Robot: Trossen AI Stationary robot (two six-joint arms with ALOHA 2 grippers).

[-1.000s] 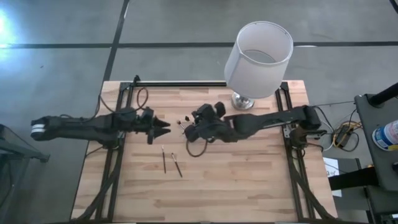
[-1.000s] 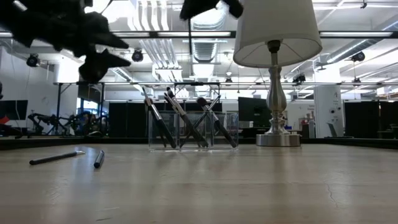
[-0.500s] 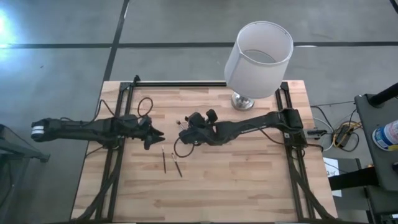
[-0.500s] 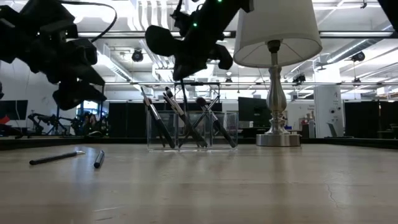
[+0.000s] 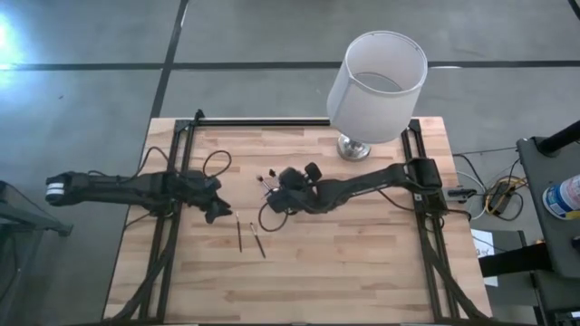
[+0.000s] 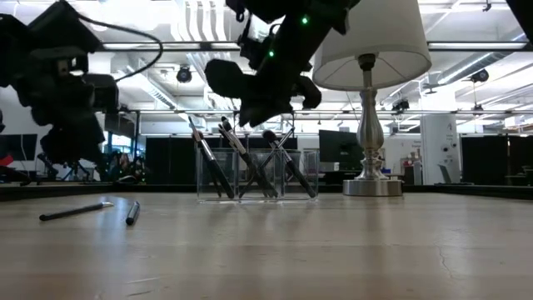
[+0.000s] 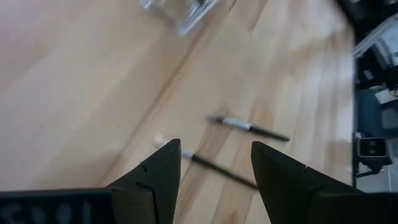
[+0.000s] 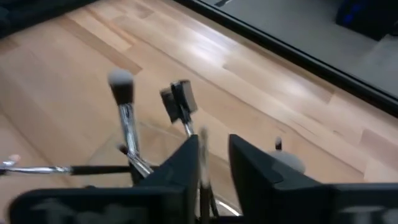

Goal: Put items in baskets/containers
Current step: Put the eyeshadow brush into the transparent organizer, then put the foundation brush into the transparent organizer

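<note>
Two thin make-up brushes [image 5: 238,233] [image 5: 257,241] lie flat on the wooden table; they also show in the low view [image 6: 75,211] [image 6: 132,212]. A small clear container [image 6: 258,175] holds several more brushes, which lean on its walls. My right gripper [image 8: 214,143] hangs just above the container [image 5: 270,178], open by a narrow gap. One thin brush shaft [image 8: 203,158] stands in that gap. My left gripper [image 7: 214,155] is open and slants down over the two loose brushes. The nearer brush [image 7: 217,171] shows between its fingers, on the table below them. My right gripper has the thin brush shaft [image 8: 203,155] standing upright in its gap, close to one finger [image 8: 183,165]. The shaft's lower end reaches down into the container. I cannot tell whether that finger touches the shaft.
A lamp with a white drum shade [image 5: 376,77] stands on a metal foot [image 5: 353,148] at the far right of the table. Black cable loops hang beside both wrists. Bare wood lies toward the near edge [image 5: 362,281].
My right gripper has come down toward the clear container and now hangs just above it. My left gripper has sunk and gone toward the table's near edge, tipping downward over the two loose brushes. The brushes on the table have stayed put.
</note>
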